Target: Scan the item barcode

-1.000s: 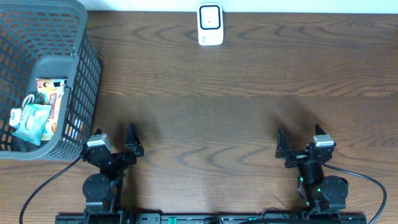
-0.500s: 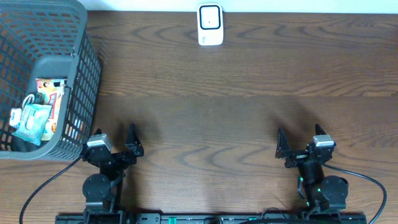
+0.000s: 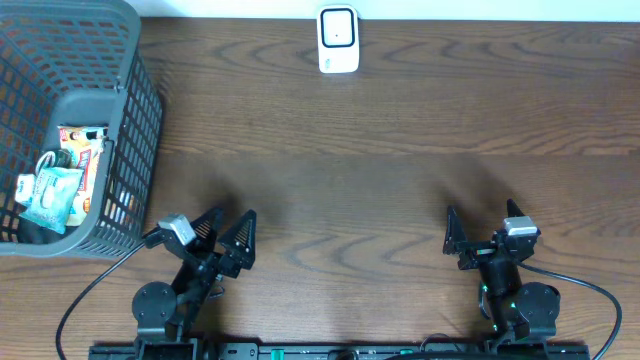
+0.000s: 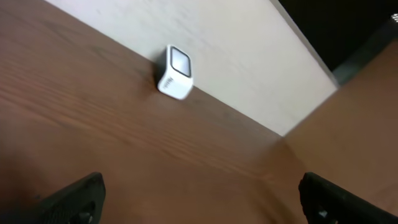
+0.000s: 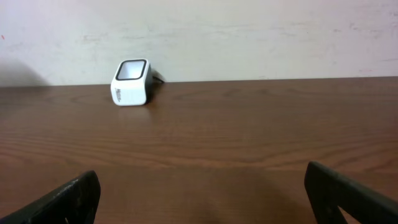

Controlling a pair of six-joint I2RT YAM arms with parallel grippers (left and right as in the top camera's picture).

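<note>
both arms sit at the near edge of the table (image 3: 380, 190). the left gripper (image 3: 228, 235) has its jaws spread wide and holds nothing; the right gripper (image 3: 478, 238) is likewise spread and empty. the scanner (image 3: 338, 39) stands at the far edge, against the wall, near the middle, its window facing up and toward the arms.

the items (image 3: 60, 185) to scan lie in the basket (image 3: 130, 130) at the far left, packets piled together against its near wall. none is out yet, so the task looks barely begun.

the risks, as i judge them: the basket walls are tall and meshed, so the left gripper reaching in could catch a finger on the rim or the grid and drag the basket. the packets overlap, so a pinch may take two at once or only a loose corner that slips. they look soft and crinkly, so a barcode could fold or face away from the scanner, and no read would follow. which side bears the barcode i cannot tell from here.
</note>
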